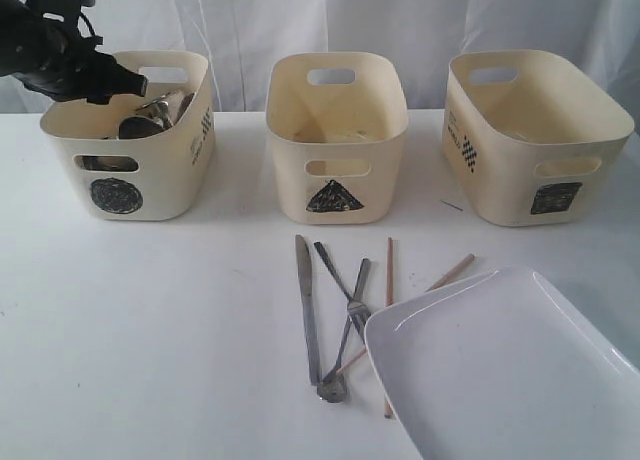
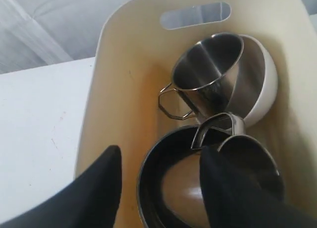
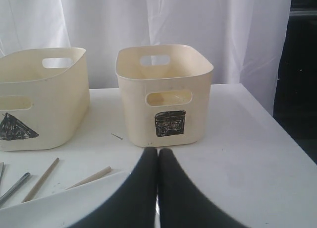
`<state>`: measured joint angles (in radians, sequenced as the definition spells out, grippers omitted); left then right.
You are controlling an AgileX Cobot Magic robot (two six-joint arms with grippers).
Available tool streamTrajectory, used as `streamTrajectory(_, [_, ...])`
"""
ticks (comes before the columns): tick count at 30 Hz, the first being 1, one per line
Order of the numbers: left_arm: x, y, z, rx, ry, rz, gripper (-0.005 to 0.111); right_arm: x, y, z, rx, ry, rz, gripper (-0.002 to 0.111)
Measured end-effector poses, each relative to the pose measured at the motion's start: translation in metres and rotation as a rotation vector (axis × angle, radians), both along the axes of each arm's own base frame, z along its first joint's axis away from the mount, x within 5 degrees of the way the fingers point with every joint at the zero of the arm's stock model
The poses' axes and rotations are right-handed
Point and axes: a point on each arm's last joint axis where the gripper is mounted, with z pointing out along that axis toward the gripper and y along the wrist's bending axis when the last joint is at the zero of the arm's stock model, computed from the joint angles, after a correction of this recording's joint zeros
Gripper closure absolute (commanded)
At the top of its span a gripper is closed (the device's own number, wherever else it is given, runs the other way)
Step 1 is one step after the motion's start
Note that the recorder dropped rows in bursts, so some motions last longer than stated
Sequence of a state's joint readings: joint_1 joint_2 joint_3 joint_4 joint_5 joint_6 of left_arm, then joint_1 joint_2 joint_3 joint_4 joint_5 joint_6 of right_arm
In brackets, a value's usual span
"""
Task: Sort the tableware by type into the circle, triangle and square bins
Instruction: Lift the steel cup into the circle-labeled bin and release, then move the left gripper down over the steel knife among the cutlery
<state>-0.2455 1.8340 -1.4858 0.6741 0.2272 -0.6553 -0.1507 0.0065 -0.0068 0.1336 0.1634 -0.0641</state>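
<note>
Left end effector [image 2: 161, 158]: fingers apart, nothing gripped, hovers over circle bin [image 1: 165, 185] (next bin left of triangle bin [image 1: 295, 180]). Inside: steel mugs [image 2: 208, 72], steel bowl [image 2: 171, 188], white bowl [image 2: 267, 84].
Right end effector [image 3: 157, 153]: pressed closed, empty.
Steel cutlery [image 1: 308, 310] and chopsticks [image 1: 389, 280] on bench [image 1: 150, 330] before triangle bin, long axes roughly toward it. Right arm probably nearer.
Plate [image 1: 510, 370] front-right of triangle bin.

No words or numbers legible, only black scribbled signs on the fronts of three cream plastic tubs: circle mark [image 1: 116, 195] on the left tub [image 1: 165, 170], triangle mark [image 1: 335, 197] on the middle tub [image 1: 300, 130], square mark [image 1: 556, 197] on the right tub [image 1: 500, 115], plus checkered side stickers [image 1: 468, 155] with print too small to read.
</note>
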Motion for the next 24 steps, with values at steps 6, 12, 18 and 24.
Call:
streamTrajectory(6, [-0.011,0.005,0.023,-0.035,-0.033,0.042,0.053,0.0,0.0,0.0,0.0,0.0,0.0,0.108])
streamTrajectory(12, [-0.041,0.013,0.051,-0.047,-0.07,0.057,0.053,0.0,0.0,0.0,0.0,0.0,0.0,0.108])
streamTrajectory(18, [-0.09,0.007,0.051,-0.032,-0.041,0.0,0.053,0.0,0.0,0.0,0.0,0.0,0.0,0.108])
streamTrajectory(24, [-0.133,-0.039,0.046,-0.039,0.017,-0.182,0.053,0.0,0.0,0.0,0.0,0.0,0.0,0.108])
